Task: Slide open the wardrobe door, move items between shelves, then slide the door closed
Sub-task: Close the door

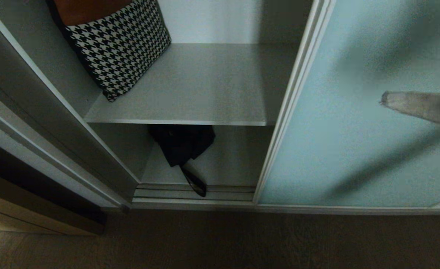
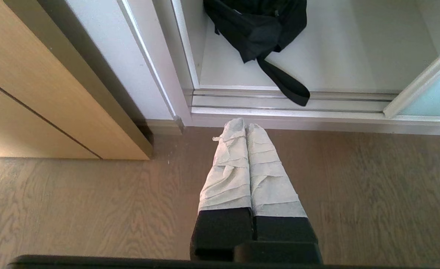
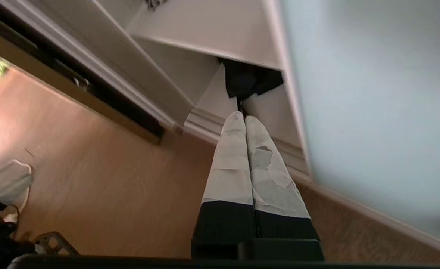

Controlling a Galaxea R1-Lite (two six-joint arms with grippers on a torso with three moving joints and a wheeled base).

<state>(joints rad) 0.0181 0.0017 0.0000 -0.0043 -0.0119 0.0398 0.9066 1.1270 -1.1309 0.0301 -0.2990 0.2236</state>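
Head view: the sliding wardrobe door (image 1: pixel 354 123) stands drawn aside, opening done. A black bag (image 1: pixel 182 144) lies on the bottom shelf (image 1: pixel 234 164) at its front edge; the upper shelf (image 1: pixel 205 86) holds a houndstooth bag (image 1: pixel 119 48).

Left wrist view: the left gripper (image 2: pixel 241 125) hangs pressed together, empty, over the floor (image 2: pixel 74 209).

Right wrist view: the right gripper (image 3: pixel 241 119) is likewise pinched together and empty. Closing remains.

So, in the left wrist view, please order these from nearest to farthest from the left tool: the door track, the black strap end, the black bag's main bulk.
From the left tool, shut and hanging over the wood floor:
1. Door track, just ahead of the tips, along the wardrobe's front.
2. Strap end, lying across the track, off to one side.
3. Bag, bunched deeper on the bottom shelf.
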